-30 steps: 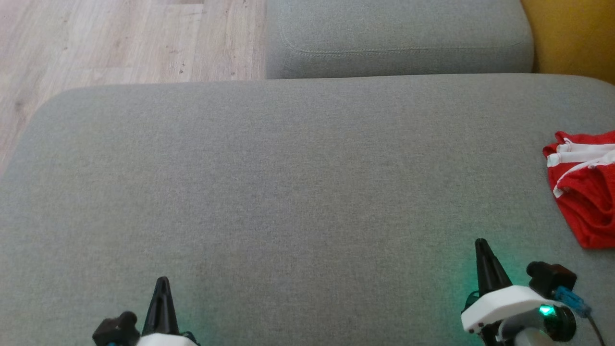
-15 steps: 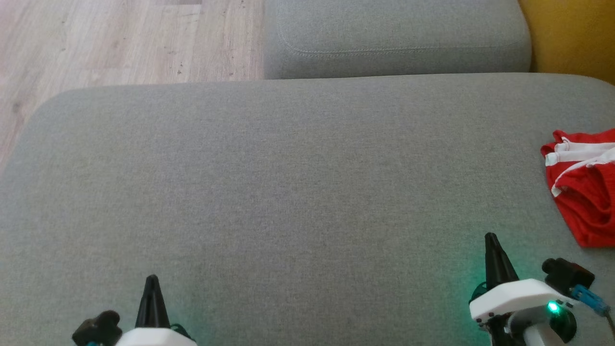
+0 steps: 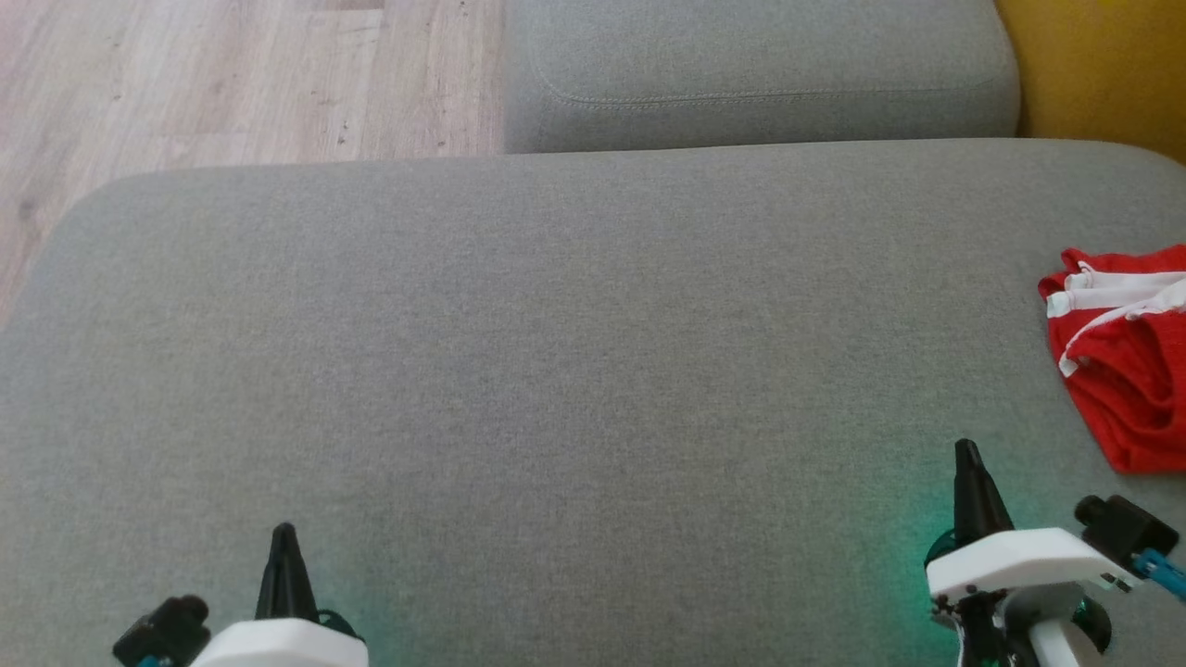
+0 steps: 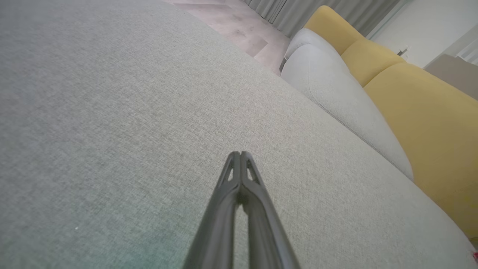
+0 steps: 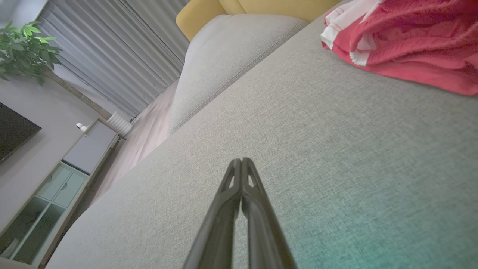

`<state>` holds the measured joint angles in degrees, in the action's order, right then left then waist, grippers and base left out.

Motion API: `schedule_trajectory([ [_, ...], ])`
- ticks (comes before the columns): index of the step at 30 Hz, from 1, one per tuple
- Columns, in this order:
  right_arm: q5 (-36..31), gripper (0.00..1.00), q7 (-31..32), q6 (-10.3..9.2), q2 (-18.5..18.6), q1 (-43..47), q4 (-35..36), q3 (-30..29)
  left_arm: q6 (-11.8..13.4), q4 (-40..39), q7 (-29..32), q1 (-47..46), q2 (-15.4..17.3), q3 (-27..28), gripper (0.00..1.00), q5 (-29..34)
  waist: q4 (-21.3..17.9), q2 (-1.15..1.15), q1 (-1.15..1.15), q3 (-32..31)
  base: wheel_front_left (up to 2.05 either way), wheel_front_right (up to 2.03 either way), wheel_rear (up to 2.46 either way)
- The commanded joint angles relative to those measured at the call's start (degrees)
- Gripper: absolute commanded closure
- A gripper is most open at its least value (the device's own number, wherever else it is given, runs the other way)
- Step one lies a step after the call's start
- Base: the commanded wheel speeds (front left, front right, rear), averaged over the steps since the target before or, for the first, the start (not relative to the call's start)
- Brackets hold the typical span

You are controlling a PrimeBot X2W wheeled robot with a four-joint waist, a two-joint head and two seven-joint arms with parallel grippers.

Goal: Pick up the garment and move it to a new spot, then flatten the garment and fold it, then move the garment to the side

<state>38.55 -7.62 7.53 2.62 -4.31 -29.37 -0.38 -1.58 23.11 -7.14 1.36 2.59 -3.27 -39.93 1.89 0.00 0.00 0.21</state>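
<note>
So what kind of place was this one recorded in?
Most likely a home living room. The work surface is a grey fabric sofa with yellow back cushions, standing on a wood-look floor. The right wrist view also shows long curtains and a leafy plant.

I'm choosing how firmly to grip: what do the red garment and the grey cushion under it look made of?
Garment: soft knit, perhaps sports jersey or mesh, matte red with white trim. It lies in loose folds, and the right wrist view shows a fine dotted texture.
Cushion: woven upholstery fabric, matte mottled grey, with a fine weave grain visible up close.
</note>
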Motion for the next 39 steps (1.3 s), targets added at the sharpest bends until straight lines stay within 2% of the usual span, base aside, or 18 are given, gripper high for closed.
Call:
schedule_trajectory([
  [1,1.8,1.0,0.5,-0.02,0.2,-2.3,2.4,0.0,-0.3,-2.2,0.3,-3.0,0.1,1.7,1.0,-1.6,0.0,0.0,0.0,0.0,0.0,0.0,0.0],
  [39,26.8,1.0,7.0,-0.03,0.2,-2.1,8.7,-3.0,-3.0,-5.5,6.7,-5.2,0.2,5.6,1.0,-26.0,-0.9,0.0,0.0,0.0,0.0,0.0,0.0],
])
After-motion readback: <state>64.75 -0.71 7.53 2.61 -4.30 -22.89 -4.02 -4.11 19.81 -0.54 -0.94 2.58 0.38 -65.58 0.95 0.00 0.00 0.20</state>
